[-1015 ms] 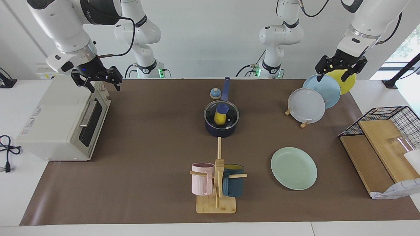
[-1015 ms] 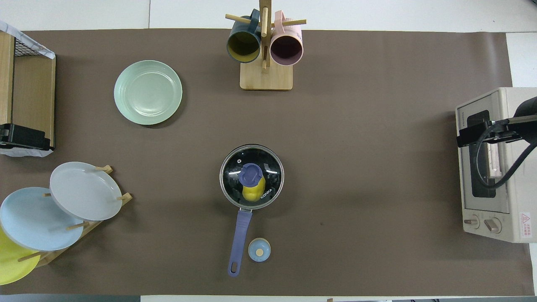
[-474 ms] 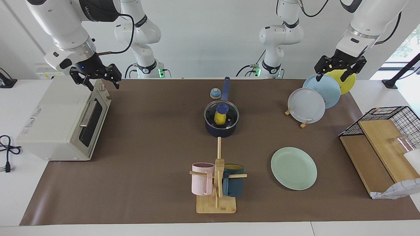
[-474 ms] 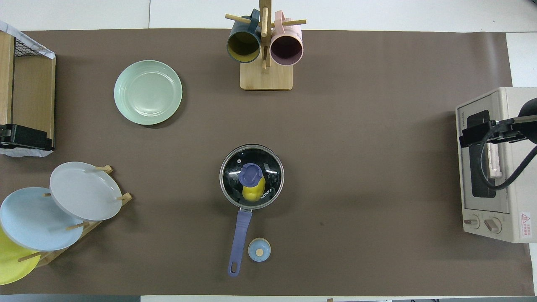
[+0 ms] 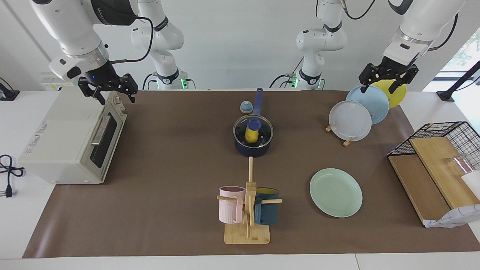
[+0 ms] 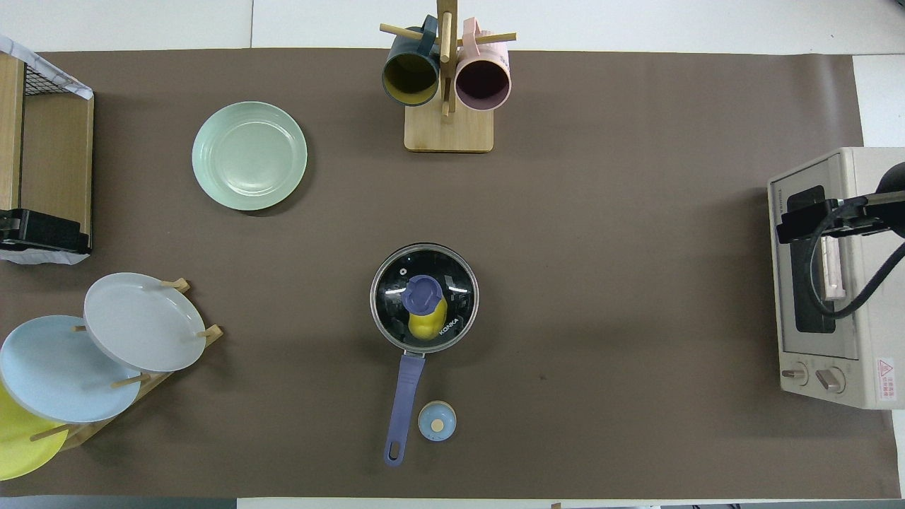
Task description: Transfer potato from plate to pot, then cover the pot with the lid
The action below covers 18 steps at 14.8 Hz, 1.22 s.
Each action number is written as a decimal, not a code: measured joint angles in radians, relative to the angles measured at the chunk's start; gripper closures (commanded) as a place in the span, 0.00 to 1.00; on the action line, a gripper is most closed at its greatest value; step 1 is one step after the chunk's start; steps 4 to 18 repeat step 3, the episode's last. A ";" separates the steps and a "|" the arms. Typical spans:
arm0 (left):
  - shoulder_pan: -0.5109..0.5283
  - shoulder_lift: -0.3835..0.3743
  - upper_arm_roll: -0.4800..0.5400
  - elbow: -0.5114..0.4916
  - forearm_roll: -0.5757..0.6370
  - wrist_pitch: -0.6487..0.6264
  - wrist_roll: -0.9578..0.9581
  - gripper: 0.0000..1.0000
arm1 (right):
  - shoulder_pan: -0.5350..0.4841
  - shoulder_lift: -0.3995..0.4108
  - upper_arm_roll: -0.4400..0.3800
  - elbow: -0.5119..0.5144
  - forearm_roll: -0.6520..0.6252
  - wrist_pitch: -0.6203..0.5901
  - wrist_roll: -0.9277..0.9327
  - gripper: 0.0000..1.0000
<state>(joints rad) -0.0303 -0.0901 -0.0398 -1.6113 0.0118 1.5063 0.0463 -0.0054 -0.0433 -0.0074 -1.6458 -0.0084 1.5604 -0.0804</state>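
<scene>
Over the last second nothing on the counter (image 5: 168, 157) shifts; only the right pincer (image 5: 108, 90) drifts a little further toward the upper left of the facing view, over the toaster oven (image 5: 71, 138), its fingers spread apart and holding nothing. The left pincer (image 5: 386, 79) waits in the upper right of that view, over the rack of plates (image 5: 360, 112), fingers likewise apart and empty. The potato (image 5: 250, 135) lies inside the pot (image 5: 253, 148) at the frame's centre, visible through the glass lid (image 6: 424, 297), which sits flat on the pot's rim. The mint-green plate (image 5: 336, 192), lower right of centre in the facing view, is bare. With both arms pulled back and the pot covered, the task looks finished; the small drift reads as a retreat to rest.
</scene>
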 measured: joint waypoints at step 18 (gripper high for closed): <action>0.000 0.000 0.000 0.000 0.000 0.000 0.000 0.00 | 0.000 0.000 0.000 0.000 -0.007 0.000 0.000 0.00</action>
